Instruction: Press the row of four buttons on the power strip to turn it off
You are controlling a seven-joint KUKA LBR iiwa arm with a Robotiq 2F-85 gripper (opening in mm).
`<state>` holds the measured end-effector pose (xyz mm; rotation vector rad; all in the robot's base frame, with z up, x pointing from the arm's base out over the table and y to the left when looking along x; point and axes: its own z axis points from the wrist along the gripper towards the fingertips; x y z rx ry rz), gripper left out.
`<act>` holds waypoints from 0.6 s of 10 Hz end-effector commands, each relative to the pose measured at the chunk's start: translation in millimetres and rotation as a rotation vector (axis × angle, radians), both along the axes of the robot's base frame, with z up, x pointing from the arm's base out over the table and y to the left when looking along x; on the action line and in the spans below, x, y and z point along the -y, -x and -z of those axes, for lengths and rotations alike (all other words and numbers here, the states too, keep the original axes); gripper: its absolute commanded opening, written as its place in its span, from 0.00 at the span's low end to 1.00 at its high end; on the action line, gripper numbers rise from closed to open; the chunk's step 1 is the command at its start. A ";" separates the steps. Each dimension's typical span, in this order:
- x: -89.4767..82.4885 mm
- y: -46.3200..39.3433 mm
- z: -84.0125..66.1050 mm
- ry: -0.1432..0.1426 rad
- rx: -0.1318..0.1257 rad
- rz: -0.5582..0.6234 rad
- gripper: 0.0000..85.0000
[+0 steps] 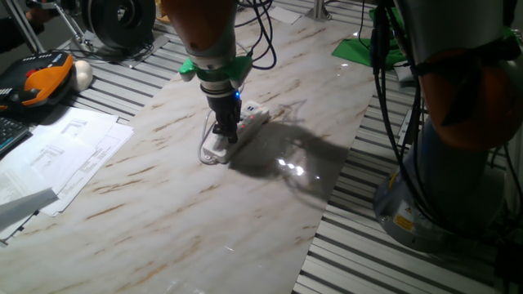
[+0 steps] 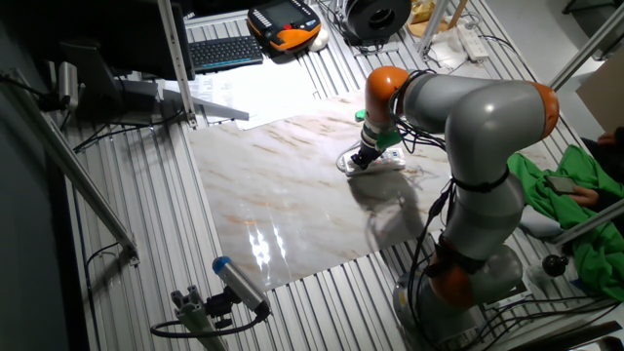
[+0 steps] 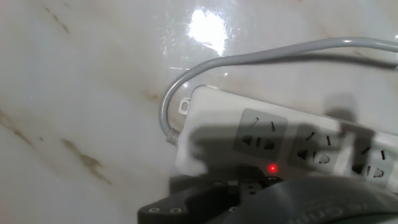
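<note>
The white power strip (image 1: 249, 117) lies diagonally on the marble slab (image 1: 163, 204), with its cord end nearest the camera. My gripper (image 1: 226, 133) stands upright over that end, its dark tips down on or just above the strip (image 2: 385, 161). The other fixed view shows the gripper (image 2: 366, 156) in the same place. In the hand view the strip (image 3: 217, 118) shows three sockets and a grey cord (image 3: 249, 59) looping off to the right. One small red glow (image 3: 272, 168) shows at the strip's near edge. The rest of the buttons are hidden behind the hand's dark body (image 3: 249, 199). No gap between the fingertips is visible.
Papers (image 1: 57, 155) and an orange hand controller (image 1: 41, 77) lie left of the slab. A keyboard (image 2: 224, 49) sits at the left edge. Green cloth (image 2: 575, 195) lies beside the arm's grey base (image 2: 468, 263). The slab rests on slatted metal (image 1: 368, 245).
</note>
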<state>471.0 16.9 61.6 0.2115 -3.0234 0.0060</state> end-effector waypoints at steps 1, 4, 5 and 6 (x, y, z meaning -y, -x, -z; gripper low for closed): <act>5.6 -3.2 -6.0 0.003 -0.001 -0.004 0.00; 20.4 -6.9 -7.5 0.014 0.004 -0.023 0.00; 24.7 -6.1 -4.9 0.011 0.007 -0.030 0.00; 30.2 -4.5 -2.4 0.011 0.010 -0.037 0.00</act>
